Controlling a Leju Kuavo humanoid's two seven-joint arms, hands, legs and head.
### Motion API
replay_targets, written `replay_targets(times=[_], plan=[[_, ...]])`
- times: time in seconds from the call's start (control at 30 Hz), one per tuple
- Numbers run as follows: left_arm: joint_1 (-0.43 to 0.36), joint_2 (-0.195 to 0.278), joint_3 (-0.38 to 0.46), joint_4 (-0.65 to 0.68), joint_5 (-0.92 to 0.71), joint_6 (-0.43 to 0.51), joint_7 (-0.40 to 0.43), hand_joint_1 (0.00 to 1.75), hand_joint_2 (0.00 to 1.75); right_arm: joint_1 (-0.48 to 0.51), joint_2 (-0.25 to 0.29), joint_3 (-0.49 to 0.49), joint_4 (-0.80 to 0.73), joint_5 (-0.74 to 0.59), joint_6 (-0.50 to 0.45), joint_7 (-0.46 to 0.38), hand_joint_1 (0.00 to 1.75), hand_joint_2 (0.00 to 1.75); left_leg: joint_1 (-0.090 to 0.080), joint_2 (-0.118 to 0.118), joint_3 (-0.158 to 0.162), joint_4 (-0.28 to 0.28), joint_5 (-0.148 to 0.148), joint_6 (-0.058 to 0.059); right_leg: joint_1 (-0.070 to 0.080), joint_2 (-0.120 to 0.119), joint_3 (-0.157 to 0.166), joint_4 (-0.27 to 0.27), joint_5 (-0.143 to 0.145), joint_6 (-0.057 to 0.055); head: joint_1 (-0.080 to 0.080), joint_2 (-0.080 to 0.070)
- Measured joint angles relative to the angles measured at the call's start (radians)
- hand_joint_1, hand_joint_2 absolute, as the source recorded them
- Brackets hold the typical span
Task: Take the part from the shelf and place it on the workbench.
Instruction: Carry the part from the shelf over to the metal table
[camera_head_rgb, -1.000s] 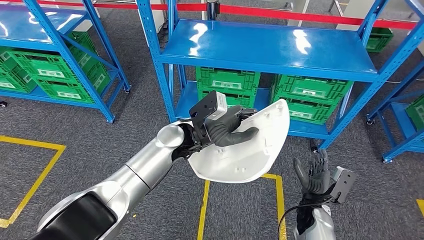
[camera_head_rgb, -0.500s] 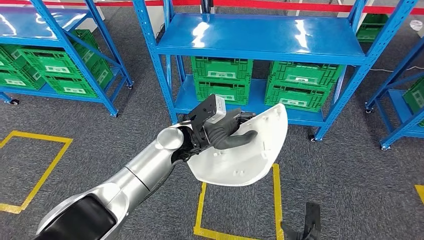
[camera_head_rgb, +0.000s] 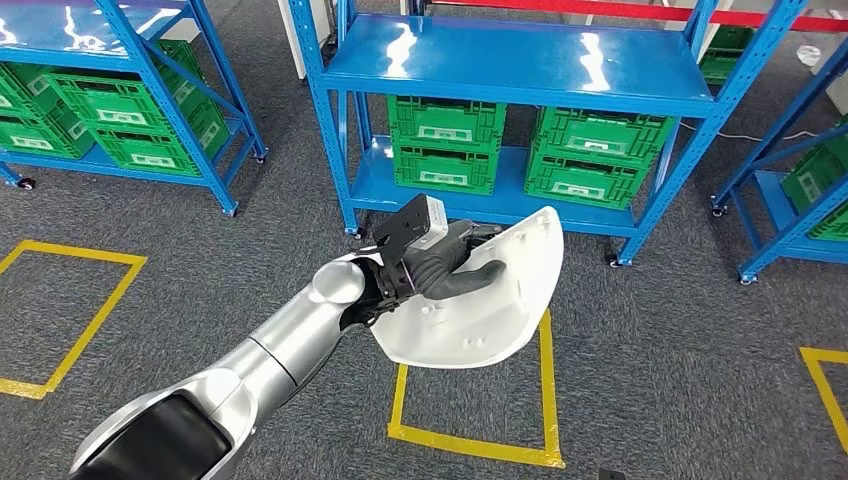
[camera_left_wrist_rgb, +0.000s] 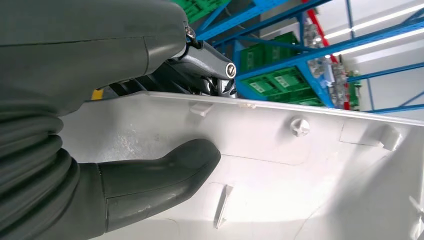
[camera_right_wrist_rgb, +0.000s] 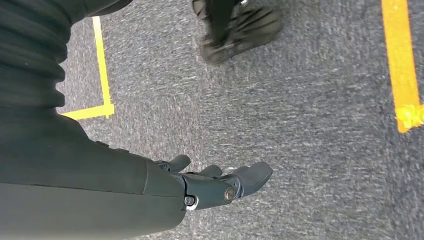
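White part hides the left hand fingers behind its rim; left wrist view crops the part; side shelves cut off.

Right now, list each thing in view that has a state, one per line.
Part: held off the floor, thumb on its ribbed inner face.
Left hand: grips the part.
Right hand: holds nothing, fingers apart, hanging over the carpet.
Top shelf: bare.
Crates: stacked on the lower shelf.
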Motion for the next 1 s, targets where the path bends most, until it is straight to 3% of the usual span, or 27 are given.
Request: replay_targets(times=[0.07, 0.1, 0.13, 0.17, 0.23, 0.3, 0.33, 0.4, 0.47, 0.5, 0.57, 0.6, 0.63, 0.7, 0.73, 0.77, 0.8, 0.83, 0.87, 0.9, 0.97, 1.0], plan=[[0.009, 0.000, -0.002, 0.020, -0.017, 0.029, -0.010, 1.75, 1.75, -0.003, -0.004, 0.004, 0.000, 0.003, 0.033, -0.015, 0.00, 1.75, 0.005, 0.005, -0.043, 0.015, 0.022, -0.008, -0.005, 0.000, 0.032, 0.023, 0.039, 0.011, 0.000, 0.000], [0.013, 0.000, -0.003, 0.032, -0.027, 0.046, -0.016, 1.75, 1.75, -0.006, -0.006, 0.006, 0.000, 0.004, 0.051, -0.022, 0.00, 1.75, 0.010, 0.006, -0.066, 0.027, 0.031, -0.014, -0.009, 0.000, 0.073, -0.015, 0.063, 0.018, 0.000, 0.000], [0.017, 0.000, -0.003, 0.044, -0.034, 0.063, -0.021, 1.75, 1.75, -0.009, -0.006, 0.007, 0.000, 0.008, 0.070, -0.028, 0.00, 1.75, 0.013, 0.006, -0.090, 0.040, 0.040, -0.022, -0.012, 0.000, 0.122, -0.075, 0.060, 0.027, 0.001, 0.000], [0.021, 0.000, -0.004, 0.055, -0.040, 0.080, -0.025, 1.75, 1.75, -0.013, -0.006, 0.011, 0.000, 0.012, 0.092, -0.035, 0.00, 1.75, 0.014, 0.005, -0.108, 0.055, 0.046, -0.030, -0.012, 0.003, 0.164, -0.132, 0.046, 0.027, 0.002, 0.000], [0.031, -0.001, -0.004, 0.080, -0.049, 0.114, -0.035, 1.75, 1.75, -0.019, -0.006, 0.020, 0.000, 0.018, 0.145, -0.049, 0.00, 1.75, 0.011, 0.004, -0.128, 0.073, 0.059, -0.042, -0.009, 0.007, 0.202, -0.197, 0.005, 0.011, 0.004, 0.000], [0.048, 0.000, -0.005, 0.112, -0.060, 0.141, -0.048, 1.75, 1.75, -0.022, -0.009, 0.024, 0.000, 0.013, 0.189, -0.060, 0.00, 1.75, 0.011, 0.003, -0.131, 0.075, 0.071, -0.051, -0.008, 0.005, 0.192, -0.197, 0.013, -0.019, 0.004, 0.000], [0.058, 0.001, -0.005, 0.126, -0.065, 0.149, -0.053, 1.75, 1.75, -0.024, -0.010, 0.024, 0.000, 0.008, 0.203, -0.063, 0.00, 1.75, 0.013, 0.002, -0.136, 0.081, 0.060, -0.056, -0.007, 0.003, 0.184, -0.195, 0.023, -0.030, 0.003, 0.000], [0.073, 0.003, -0.006, 0.147, -0.068, 0.157, -0.055, 1.75, 1.75, -0.025, -0.011, 0.024, 0.001, 0.000, 0.222, -0.069, 0.00, 1.75, 0.017, -0.001, -0.157, 0.142, -0.021, -0.067, -0.006, -0.001, 0.160, -0.197, 0.048, -0.046, 0.002, 0.000], [0.080, 0.003, -0.006, 0.165, -0.069, 0.168, -0.049, 1.75, 1.75, -0.026, -0.013, 0.024, 0.001, -0.005, 0.235, -0.073, 0.00, 1.75, 0.018, -0.003, -0.181, 0.267, -0.123, -0.074, -0.003, -0.002, 0.128, -0.197, 0.076, -0.051, 0.000, 0.000], [0.085, 0.003, -0.006, 0.176, -0.069, 0.180, -0.042, 1.75, 1.75, -0.025, -0.015, 0.024, 0.001, -0.006, 0.236, -0.074, 0.00, 1.75, 0.019, -0.003, -0.184, 0.326, -0.146, -0.074, 0.000, -0.003, 0.110, -0.197, 0.090, -0.052, 0.000, 0.000], [0.100, 0.003, -0.006, 0.201, -0.072, 0.213, -0.023, 1.75, 1.75, -0.024, -0.017, 0.024, 0.001, -0.008, 0.230, -0.074, 0.00, 1.75, 0.017, -0.004, -0.152, 0.365, -0.127, -0.065, 0.006, -0.003, 0.074, -0.197, 0.117, -0.053, 0.000, 0.000], [0.107, 0.004, -0.006, 0.213, -0.076, 0.232, -0.013, 1.75, 1.75, -0.023, -0.018, 0.024, 0.001, -0.009, 0.225, -0.075, 0.00, 1.75, 0.014, -0.006, -0.112, 0.335, -0.105, -0.056, 0.009, -0.003, 0.057, -0.197, 0.131, -0.052, 0.000, 0.000], [0.113, 0.004, -0.006, 0.223, -0.084, 0.253, -0.001, 1.75, 1.75, -0.023, -0.018, 0.024, 0.001, -0.008, 0.218, -0.076, 0.00, 1.75, 0.010, -0.007, -0.056, 0.274, -0.099, -0.042, 0.011, -0.003, 0.043, -0.197, 0.145, -0.052, 0.001, 0.000], [0.121, 0.003, -0.006, 0.243, -0.110, 0.306, 0.037, 1.75, 1.75, -0.020, -0.018, 0.024, 0.001, 0.003, 0.205, -0.088, 0.00, 1.75, 0.000, -0.007, 0.057, 0.121, -0.131, -0.022, 0.012, -0.004, 0.029, -0.203, 0.170, -0.046, 0.001, 0.000], [0.126, 0.005, -0.007, 0.255, -0.123, 0.335, 0.060, 1.75, 1.75, -0.019, -0.018, 0.024, 0.001, 0.008, 0.202, -0.096, 0.00, 1.75, -0.004, -0.007, 0.090, 0.068, -0.148, -0.017, 0.009, -0.004, 0.029, -0.210, 0.182, -0.040, 0.000, 0.000], [0.132, 0.007, -0.007, 0.268, -0.134, 0.360, 0.080, 1.75, 1.75, -0.018, -0.018, 0.024, 0.001, 0.013, 0.203, -0.104, 0.00, 1.75, -0.008, -0.006, 0.102, 0.039, -0.150, -0.015, 0.007, -0.005, 0.032, -0.220, 0.196, -0.032, -0.001, 0.000], [0.139, 0.011, -0.007, 0.280, -0.142, 0.377, 0.097, 1.75, 1.75, -0.016, -0.019, 0.024, 0.001, 0.016, 0.207, -0.109, 0.00, 1.75, -0.008, -0.006, 0.097, 0.030, -0.134, -0.013, 0.004, -0.005, 0.034, -0.231, 0.207, -0.025, -0.003, 0.000], [0.147, 0.014, -0.007, 0.292, -0.147, 0.388, 0.111, 1.75, 1.75, -0.015, -0.019, 0.024, 0.002, 0.020, 0.212, -0.113, 0.00, 1.75, -0.007, -0.005, 0.094, 0.018, -0.117, -0.007, 0.002, -0.004, 0.033, -0.234, 0.204, -0.019, -0.005, 0.000], [0.153, 0.017, -0.008, 0.300, -0.151, 0.395, 0.121, 1.75, 1.75, -0.013, -0.020, 0.025, 0.002, 0.025, 0.216, -0.114, 0.00, 1.75, -0.005, -0.004, 0.088, 0.010, -0.099, -0.002, 0.003, -0.003, 0.028, -0.225, 0.182, -0.015, -0.005, 0.000], [0.159, 0.019, -0.008, 0.308, -0.153, 0.399, 0.129, 1.75, 1.75, -0.011, -0.020, 0.025, 0.003, 0.030, 0.219, -0.114, 0.00, 1.75, -0.002, -0.004, 0.078, 0.002, -0.080, 0.002, 0.003, -0.002, 0.019, -0.197, 0.141, -0.012, -0.003, 0.000], [0.170, 0.023, -0.008, 0.322, -0.155, 0.405, 0.142, 1.75, 1.75, -0.012, -0.021, 0.028, 0.004, 0.039, 0.224, -0.111, 0.00, 1.75, -0.001, -0.005, 0.046, 0.003, -0.051, 0.005, 0.003, -0.001, -0.007, -0.080, 0.036, -0.007, 0.000, 0.000], [0.177, 0.026, -0.008, 0.328, -0.156, 0.406, 0.147, 1.75, 1.75, -0.014, -0.022, 0.030, 0.004, 0.043, 0.226, -0.109, 0.00, 1.75, -0.001, -0.003, 0.027, 0.005, -0.037, 0.004, 0.002, -0.001, -0.016, -0.015, 0.007, -0.003, 0.002, 0.000]])
